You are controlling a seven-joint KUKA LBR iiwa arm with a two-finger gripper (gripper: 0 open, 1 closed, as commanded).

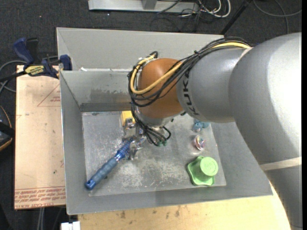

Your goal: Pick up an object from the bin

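Observation:
My gripper [135, 144] hangs under the orange wrist cover, low over the middle of the bin floor. It is right at the upper end of a long blue stick-like tool [108, 167], which lies slantwise, its far end pointing toward the front left corner. Whether the gripper touches the tool is hidden. A small yellow thing [127, 118] lies just behind the gripper, partly covered by the wrist.
A green lidded piece [202, 171] sits at the front right of the bin. Near the right wall lie a small shiny round thing [198, 142] and a little light-blue thing [199, 126]. The arm covers the bin's back right.

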